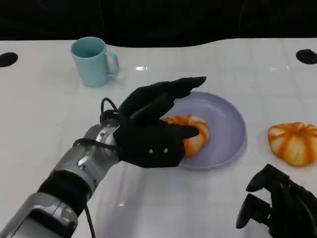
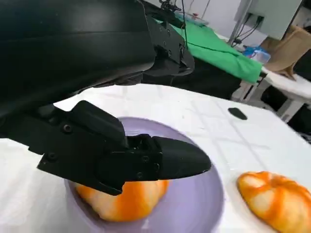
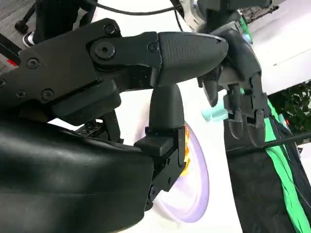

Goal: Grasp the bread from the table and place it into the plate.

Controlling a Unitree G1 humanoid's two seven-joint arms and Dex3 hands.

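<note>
White table: bread in purple plate.

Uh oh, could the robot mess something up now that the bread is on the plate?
Maybe. The left hand is open above the bread on the purple plate. Lifting away carelessly could drag the bread back off or nudge the plate. The second bread lies on the table right of the plate, near the right hand, which could bump it if that arm moves. The blue mug stands farther back, likely safe.
</note>
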